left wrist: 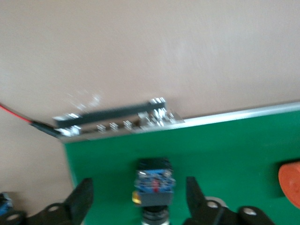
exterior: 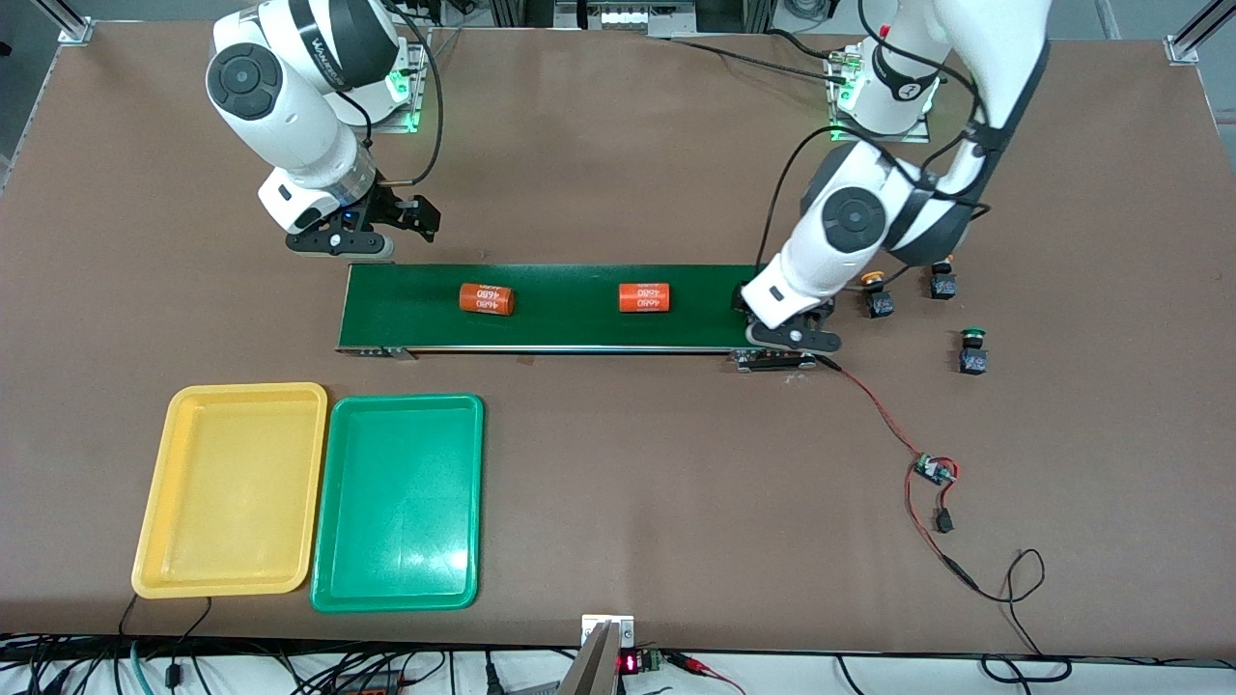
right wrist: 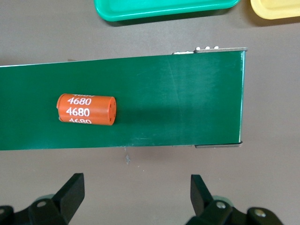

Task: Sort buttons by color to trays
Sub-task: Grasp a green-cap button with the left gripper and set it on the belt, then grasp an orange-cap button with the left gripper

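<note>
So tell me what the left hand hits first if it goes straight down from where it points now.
Probably the button lying between the left hand's open fingers on the green belt; depth is hard to judge.

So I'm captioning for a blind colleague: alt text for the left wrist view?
A button lies on the green conveyor belt between the open left gripper's fingers, near the belt's end. An orange cylinder shows at the edge.

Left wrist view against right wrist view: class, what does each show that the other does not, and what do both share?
Only the left wrist view shows a button lying on the belt between the open left gripper's fingers. Only the right wrist view shows the green tray, the yellow tray and the open right gripper. Both show the green conveyor belt and an orange cylinder.
</note>
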`<action>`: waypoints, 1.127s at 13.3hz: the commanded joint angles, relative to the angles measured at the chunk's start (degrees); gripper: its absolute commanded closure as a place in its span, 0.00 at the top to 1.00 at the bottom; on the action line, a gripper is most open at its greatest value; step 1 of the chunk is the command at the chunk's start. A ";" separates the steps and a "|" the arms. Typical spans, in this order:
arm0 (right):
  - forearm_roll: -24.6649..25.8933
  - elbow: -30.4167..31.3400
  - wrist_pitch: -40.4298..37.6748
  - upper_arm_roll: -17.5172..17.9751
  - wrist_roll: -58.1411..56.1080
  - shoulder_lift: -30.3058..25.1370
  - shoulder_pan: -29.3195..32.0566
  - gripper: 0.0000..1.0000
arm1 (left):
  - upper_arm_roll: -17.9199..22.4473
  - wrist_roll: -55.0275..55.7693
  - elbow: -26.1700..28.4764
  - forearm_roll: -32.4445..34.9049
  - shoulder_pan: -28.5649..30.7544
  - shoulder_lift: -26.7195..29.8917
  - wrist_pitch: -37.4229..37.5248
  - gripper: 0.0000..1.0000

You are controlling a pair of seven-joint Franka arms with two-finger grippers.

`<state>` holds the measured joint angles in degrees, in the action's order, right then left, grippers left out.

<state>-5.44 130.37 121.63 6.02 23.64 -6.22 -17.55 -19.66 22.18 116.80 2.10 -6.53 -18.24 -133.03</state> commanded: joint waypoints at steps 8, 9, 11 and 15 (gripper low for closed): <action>0.60 -0.73 0.27 -0.13 0.97 0.68 -0.99 1.00 | 2.51 -10.84 0.53 4.46 24.01 -1.18 0.23 1.00; 0.60 -0.73 0.27 -0.13 0.97 0.68 -1.08 1.00 | 3.31 -10.93 0.36 7.36 24.19 -1.97 0.14 1.00; 0.60 -0.73 0.27 -0.13 0.97 0.68 -1.08 1.00 | 3.67 -11.02 0.35 13.25 26.38 -3.20 0.05 1.00; 0.60 -0.73 0.88 -0.13 0.88 0.68 -1.08 1.00 | 3.67 -11.11 -0.95 19.77 30.16 -7.41 -1.69 1.00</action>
<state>-5.44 130.34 122.02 6.02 23.64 -5.84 -18.14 -15.63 11.99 117.43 19.09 20.96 -23.05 -133.01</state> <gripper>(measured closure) 0.000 0.000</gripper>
